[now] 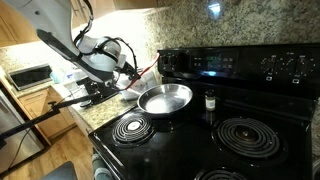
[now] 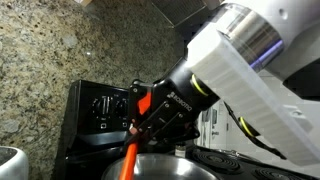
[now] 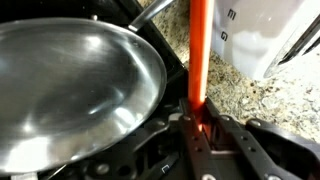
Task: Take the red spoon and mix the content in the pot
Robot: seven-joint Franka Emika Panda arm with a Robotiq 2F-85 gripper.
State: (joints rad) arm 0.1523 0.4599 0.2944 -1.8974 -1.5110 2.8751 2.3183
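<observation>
My gripper (image 3: 200, 128) is shut on the red spoon (image 3: 199, 50), whose slim orange-red handle runs straight up from between the fingers in the wrist view. The pot (image 3: 70, 90), a shallow shiny silver pan, lies just left of the spoon and looks empty inside. In an exterior view the gripper (image 1: 124, 68) hovers at the left rim of the pot (image 1: 165, 98) on the back left burner, with the spoon (image 1: 143, 73) sticking out of it. In an exterior view the spoon (image 2: 129, 160) hangs down from the gripper (image 2: 148, 128) beside the pot's rim (image 2: 175, 166).
A small dark shaker jar (image 1: 209, 101) stands on the black stove (image 1: 250, 150) right of the pot. Coil burners (image 1: 132, 127) lie in front. The stove's control panel (image 1: 240, 62) rises behind, and a granite counter (image 3: 250, 100) lies left of the stove.
</observation>
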